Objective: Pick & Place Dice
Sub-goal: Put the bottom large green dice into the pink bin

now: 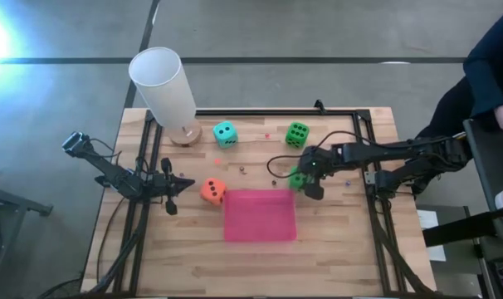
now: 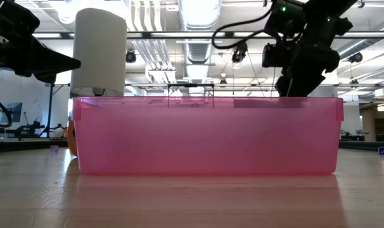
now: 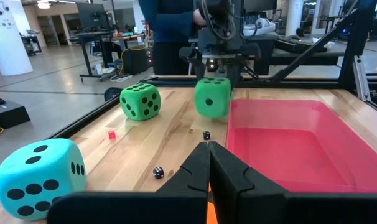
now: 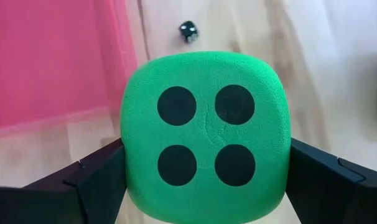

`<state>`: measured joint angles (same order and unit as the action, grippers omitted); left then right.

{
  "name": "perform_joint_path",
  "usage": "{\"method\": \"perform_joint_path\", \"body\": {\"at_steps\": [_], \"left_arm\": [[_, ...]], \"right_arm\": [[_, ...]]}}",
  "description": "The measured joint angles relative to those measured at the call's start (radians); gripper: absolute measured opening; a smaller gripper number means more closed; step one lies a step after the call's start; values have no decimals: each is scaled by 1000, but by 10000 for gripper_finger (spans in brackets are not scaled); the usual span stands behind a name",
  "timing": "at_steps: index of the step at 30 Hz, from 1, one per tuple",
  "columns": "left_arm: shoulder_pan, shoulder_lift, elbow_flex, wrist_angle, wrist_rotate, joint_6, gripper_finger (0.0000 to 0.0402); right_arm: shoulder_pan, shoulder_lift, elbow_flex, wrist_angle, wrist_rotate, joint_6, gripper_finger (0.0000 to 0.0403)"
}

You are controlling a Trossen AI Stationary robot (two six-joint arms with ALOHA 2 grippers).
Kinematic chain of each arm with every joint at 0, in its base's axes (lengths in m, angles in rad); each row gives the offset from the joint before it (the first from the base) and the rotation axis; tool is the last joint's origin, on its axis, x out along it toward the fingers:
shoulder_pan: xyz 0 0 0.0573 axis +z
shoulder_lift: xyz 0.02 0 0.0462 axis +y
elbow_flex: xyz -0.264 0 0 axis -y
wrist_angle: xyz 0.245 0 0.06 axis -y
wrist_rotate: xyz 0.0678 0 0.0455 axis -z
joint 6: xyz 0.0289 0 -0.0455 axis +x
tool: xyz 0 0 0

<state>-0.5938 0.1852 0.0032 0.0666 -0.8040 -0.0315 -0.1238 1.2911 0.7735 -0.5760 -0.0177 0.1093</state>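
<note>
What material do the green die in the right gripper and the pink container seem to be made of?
The green die between the right gripper's fingers looks like soft foam: matte, finely grainy surface, rounded corners, and a small crease between its black pips. The pink container looks like thin, translucent plastic: light passes through its smooth walls, and it has a moulded rim. Both are judged by look only.

Low view: pink bin (image 2: 208, 136) spans the middle of the frame, hiding every die but an orange sliver (image 2: 71, 138) at its edge; right claw's fingertips lost behind the rim; tiny specks on the tabletop (image 1: 256, 257) too small to identify; person (image 1: 492, 58) cut off at the frame edge.
</note>
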Motion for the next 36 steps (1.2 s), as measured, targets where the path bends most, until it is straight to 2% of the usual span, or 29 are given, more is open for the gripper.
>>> {"method": "perform_joint_path", "body": {"at_steps": [9,19,32,36], "left_arm": [[0,0,0,0,0,0,7],[0,0,0,0,0,0,7],[0,0,0,0,0,0,7],[0,0,0,0,0,0,7]], "right_arm": [[23,-32,140,-148,75,-12,352],[112,-29,289,-179,92,27,354],[247,151,439,-178,84,85,355],[258,200,459,-177,4,125,355]]}}
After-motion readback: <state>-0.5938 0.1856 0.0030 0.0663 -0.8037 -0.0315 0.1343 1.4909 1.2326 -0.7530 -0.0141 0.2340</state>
